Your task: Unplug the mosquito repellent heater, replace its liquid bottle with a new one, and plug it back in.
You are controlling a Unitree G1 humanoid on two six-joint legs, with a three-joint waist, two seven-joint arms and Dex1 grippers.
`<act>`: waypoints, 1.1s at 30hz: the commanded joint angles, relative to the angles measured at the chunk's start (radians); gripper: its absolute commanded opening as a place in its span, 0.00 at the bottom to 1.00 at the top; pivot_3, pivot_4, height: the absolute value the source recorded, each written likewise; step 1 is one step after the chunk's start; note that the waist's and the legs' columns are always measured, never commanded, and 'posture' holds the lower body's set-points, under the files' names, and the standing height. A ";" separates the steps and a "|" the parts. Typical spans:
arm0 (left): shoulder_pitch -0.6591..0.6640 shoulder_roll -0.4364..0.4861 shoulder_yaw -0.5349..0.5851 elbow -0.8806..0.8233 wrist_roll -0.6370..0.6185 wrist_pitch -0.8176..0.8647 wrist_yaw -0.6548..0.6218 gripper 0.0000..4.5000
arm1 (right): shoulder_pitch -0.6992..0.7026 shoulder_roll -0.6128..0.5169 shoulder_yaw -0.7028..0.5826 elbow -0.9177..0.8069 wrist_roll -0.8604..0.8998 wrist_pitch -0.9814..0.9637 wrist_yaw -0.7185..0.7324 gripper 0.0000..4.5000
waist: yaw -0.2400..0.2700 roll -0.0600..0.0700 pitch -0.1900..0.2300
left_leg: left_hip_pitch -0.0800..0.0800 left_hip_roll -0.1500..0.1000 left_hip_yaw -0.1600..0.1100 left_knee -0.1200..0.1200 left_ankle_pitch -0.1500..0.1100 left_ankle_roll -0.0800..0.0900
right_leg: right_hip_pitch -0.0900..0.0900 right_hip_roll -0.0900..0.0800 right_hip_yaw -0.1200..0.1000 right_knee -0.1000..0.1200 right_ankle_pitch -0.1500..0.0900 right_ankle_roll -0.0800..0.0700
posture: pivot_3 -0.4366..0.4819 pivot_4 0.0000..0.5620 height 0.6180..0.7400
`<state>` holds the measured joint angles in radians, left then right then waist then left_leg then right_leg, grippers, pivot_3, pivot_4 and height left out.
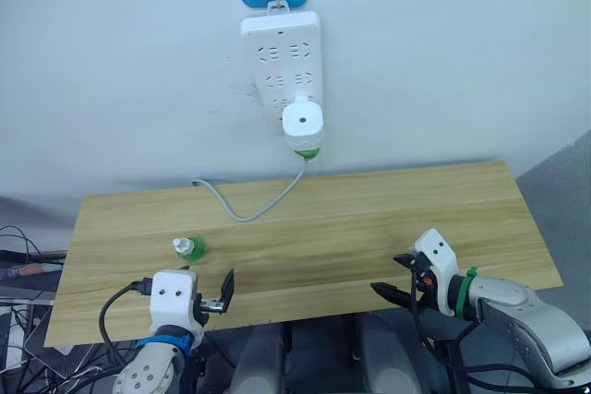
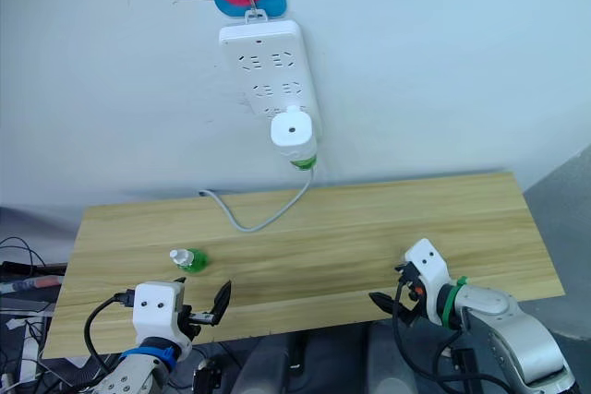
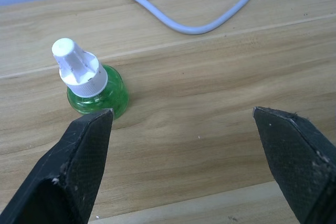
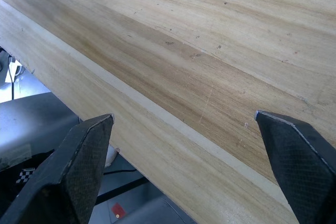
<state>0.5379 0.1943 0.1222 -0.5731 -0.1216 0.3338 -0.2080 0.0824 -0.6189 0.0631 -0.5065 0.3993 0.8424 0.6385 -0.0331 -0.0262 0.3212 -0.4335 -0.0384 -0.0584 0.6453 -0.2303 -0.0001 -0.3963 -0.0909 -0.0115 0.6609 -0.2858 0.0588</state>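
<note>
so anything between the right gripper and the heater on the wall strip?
Nothing visible. The right gripper hangs open at the table's near edge; bare wood and wall lie between it and the heater. The spare bottle stands off to the left.

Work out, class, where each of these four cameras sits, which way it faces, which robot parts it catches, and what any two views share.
Left eye view: on the head, looking forward and down at the wooden table, wall power strip and plugged-in heater; both arms show.
Right eye view: beside it, the same scene.
Left wrist view: on the left wrist, over the open left pincer toward the green bottle.
Right wrist view: on the right wrist, over the open right pincer at the table's near edge.
Shared: the bottle and the grey cable appear in the eye views and the left wrist view.
</note>
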 commanded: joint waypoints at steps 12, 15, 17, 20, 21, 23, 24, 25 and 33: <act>-0.022 0.002 -0.004 0.077 0.002 -0.105 -0.015 1.00 | -0.043 0.024 0.026 0.047 -0.013 -0.065 0.000 1.00 | 0.000 0.001 -0.002 | 0.000 -0.001 0.001 0.001 0.000 0.000 | 0.000 0.001 -0.002 0.001 0.001 0.003 | 0.36 0.53 0.95; -0.031 0.001 -0.002 0.083 0.003 -0.107 -0.017 1.00 | -0.045 0.025 0.025 0.052 -0.016 -0.070 0.002 1.00 | 0.000 0.001 -0.003 | 0.000 -0.001 0.001 0.001 0.000 0.000 | 0.000 0.001 -0.002 0.001 0.002 0.003 | 0.35 0.52 0.95; -0.034 0.002 -0.002 0.086 0.003 -0.108 -0.020 1.00 | -0.045 0.025 0.024 0.052 -0.018 -0.071 0.003 1.00 | 0.000 0.001 -0.003 | 0.000 -0.001 0.001 0.001 0.000 0.000 | 0.000 0.001 -0.002 0.002 0.002 0.003 | 0.35 0.52 0.95; -0.039 0.004 -0.001 0.090 0.002 -0.110 -0.025 1.00 | -0.048 0.026 0.023 0.052 -0.018 -0.071 0.003 1.00 | 0.000 0.001 -0.003 | 0.000 -0.001 0.001 0.001 0.000 0.000 | 0.000 0.002 -0.002 0.002 0.002 0.003 | 0.35 0.52 0.95; -0.041 0.004 -0.001 0.091 0.002 -0.110 -0.026 1.00 | -0.049 0.027 0.023 0.052 -0.018 -0.071 0.004 1.00 | 0.000 0.001 -0.003 | 0.000 -0.001 0.001 0.001 0.000 0.000 | 0.000 0.002 -0.002 0.002 0.002 0.003 | 0.35 0.52 0.95; -0.043 0.006 0.000 0.092 0.001 -0.110 -0.028 1.00 | -0.050 0.025 0.024 0.048 -0.016 -0.071 0.006 1.00 | 0.000 0.001 -0.003 | 0.000 -0.001 0.001 0.001 0.000 0.000 | 0.000 0.002 -0.002 0.002 0.002 0.004 | 0.35 0.52 0.95; -0.043 0.008 -0.001 0.090 -0.001 -0.110 -0.032 1.00 | -0.053 0.023 0.024 0.041 -0.014 -0.073 0.011 1.00 | 0.000 0.001 -0.003 | 0.000 -0.001 0.001 0.002 0.000 -0.001 | 0.000 0.002 -0.002 0.003 0.002 0.004 | 0.35 0.52 0.95; -0.044 0.011 -0.002 0.089 -0.005 -0.107 -0.038 1.00 | -0.057 0.021 0.023 0.033 -0.010 -0.073 0.016 1.00 | 0.000 0.001 -0.003 | 0.000 -0.001 0.001 0.002 0.000 -0.001 | 0.000 0.002 -0.002 0.003 0.002 0.004 | 0.35 0.52 0.95; -0.145 0.102 0.011 0.083 -0.107 0.001 -0.153 1.00 | -0.183 0.014 0.010 -0.022 0.018 -0.099 0.063 1.00 | -0.009 0.001 -0.016 | 0.001 -0.001 0.001 0.002 0.002 -0.002 | 0.000 0.005 -0.002 0.005 0.003 0.004 | 0.31 0.45 0.95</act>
<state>0.3912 0.2831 0.1214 -0.4670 -0.2059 0.3300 -0.3383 -0.0956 -0.6023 0.0847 -0.4883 0.3990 0.7690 0.6845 -0.0421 -0.0255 0.3057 -0.4324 -0.0392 -0.0574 0.6476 -0.2287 -0.0027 -0.3963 -0.0860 -0.0134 0.6655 -0.2829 0.0635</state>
